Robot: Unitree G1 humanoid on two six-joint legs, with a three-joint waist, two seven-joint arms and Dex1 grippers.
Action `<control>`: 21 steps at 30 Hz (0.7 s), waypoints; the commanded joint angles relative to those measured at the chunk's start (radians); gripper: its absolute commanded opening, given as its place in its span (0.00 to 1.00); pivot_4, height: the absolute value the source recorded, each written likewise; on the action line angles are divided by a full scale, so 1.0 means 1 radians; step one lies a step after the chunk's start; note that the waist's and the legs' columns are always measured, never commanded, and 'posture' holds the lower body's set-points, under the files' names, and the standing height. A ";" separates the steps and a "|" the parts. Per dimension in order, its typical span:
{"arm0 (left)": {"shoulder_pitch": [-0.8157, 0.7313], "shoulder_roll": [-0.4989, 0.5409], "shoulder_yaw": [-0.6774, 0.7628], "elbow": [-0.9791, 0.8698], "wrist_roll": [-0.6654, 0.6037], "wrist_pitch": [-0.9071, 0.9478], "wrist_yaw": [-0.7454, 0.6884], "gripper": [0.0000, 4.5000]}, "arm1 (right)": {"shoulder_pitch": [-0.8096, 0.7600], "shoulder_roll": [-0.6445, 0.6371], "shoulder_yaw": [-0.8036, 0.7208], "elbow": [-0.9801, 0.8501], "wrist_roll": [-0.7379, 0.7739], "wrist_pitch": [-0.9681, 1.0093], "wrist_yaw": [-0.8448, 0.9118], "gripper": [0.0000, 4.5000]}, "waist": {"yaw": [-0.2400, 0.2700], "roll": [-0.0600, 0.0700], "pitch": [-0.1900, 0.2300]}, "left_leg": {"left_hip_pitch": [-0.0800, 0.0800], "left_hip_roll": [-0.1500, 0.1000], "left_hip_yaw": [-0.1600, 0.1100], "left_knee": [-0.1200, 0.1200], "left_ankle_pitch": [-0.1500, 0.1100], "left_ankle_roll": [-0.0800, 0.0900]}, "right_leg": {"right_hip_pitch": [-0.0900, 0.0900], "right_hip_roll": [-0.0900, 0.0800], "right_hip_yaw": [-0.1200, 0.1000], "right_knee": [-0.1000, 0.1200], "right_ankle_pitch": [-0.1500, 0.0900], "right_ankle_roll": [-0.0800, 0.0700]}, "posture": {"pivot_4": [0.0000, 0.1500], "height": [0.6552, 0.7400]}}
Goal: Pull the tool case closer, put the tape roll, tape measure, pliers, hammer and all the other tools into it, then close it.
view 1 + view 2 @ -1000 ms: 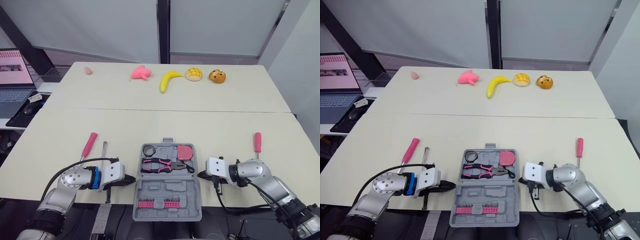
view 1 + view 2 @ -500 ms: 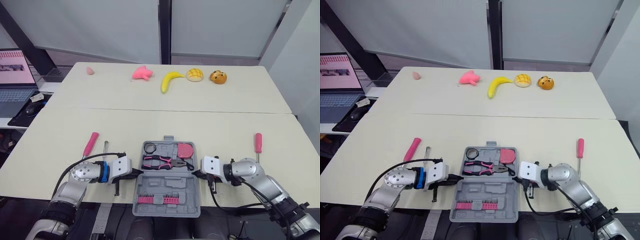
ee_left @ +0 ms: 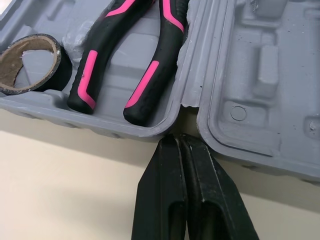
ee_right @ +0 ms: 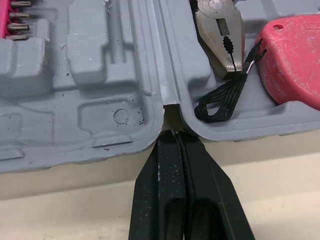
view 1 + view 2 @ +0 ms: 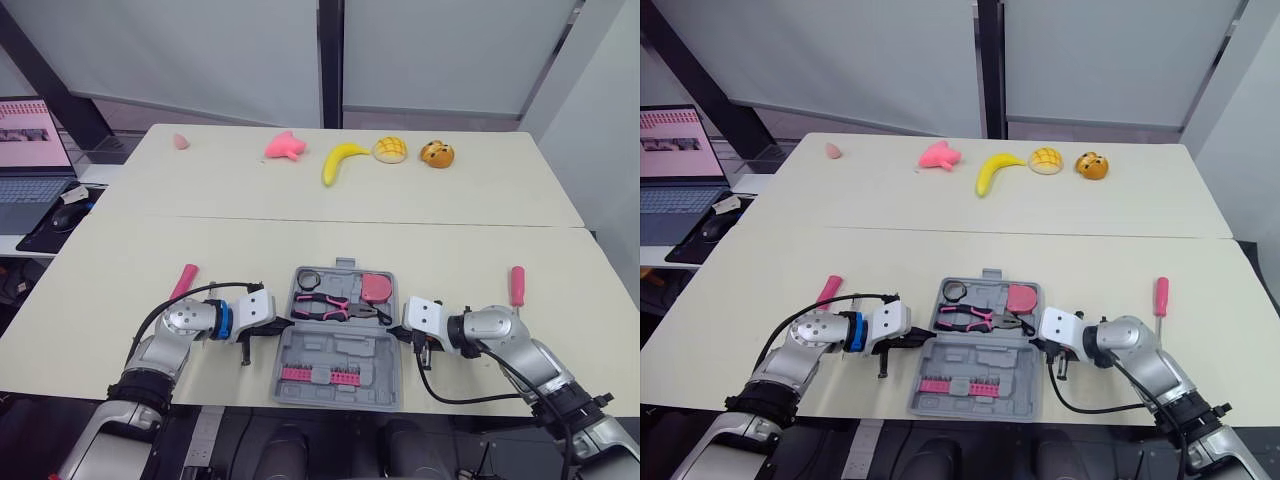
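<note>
Tool case [image 5: 340, 356] lies open at lower centre. The left gripper [image 5: 284, 323] and right gripper [image 5: 400, 336], both closed and empty, touch its hinge ends. Beige table [image 5: 350, 240]; laptop [image 5: 25, 160] at left edge.

The table [image 5: 300, 240] bears the open tool case [image 5: 340, 352], a red screwdriver [image 5: 517, 285], a banana [image 5: 340, 161].

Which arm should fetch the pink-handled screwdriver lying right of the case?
Right. The right gripper sits at the right edge of the tool case, same side as the screwdriver; the left gripper is across the case.
</note>
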 commanded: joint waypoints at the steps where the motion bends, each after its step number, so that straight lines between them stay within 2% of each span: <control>1: -0.035 -0.032 -0.025 0.042 0.020 -0.038 0.024 0.02 | -0.032 0.033 0.002 -0.016 0.016 -0.018 -0.009 0.00 | 0.000 0.000 0.000 | 0.000 0.000 0.000 0.000 0.000 0.000 | 0.000 0.000 0.000 0.000 0.000 0.000 | 1.00 0.96; 8: -0.067 -0.042 -0.024 0.099 0.035 -0.065 0.032 0.02 | -0.055 0.043 0.001 0.011 0.009 -0.020 -0.017 0.00 | -0.001 0.000 0.000 | 0.000 0.000 0.000 0.000 0.000 0.000 | 0.000 0.000 0.000 0.000 0.000 0.000 | 1.00 0.96; 21: -0.062 -0.048 -0.023 0.096 0.046 -0.057 0.041 0.02 | -0.076 0.045 -0.007 0.037 0.004 -0.025 -0.028 0.00 | -0.001 0.000 0.000 | 0.000 0.000 0.000 0.000 0.000 0.000 | 0.000 0.000 0.000 0.000 0.000 0.000 | 1.00 0.96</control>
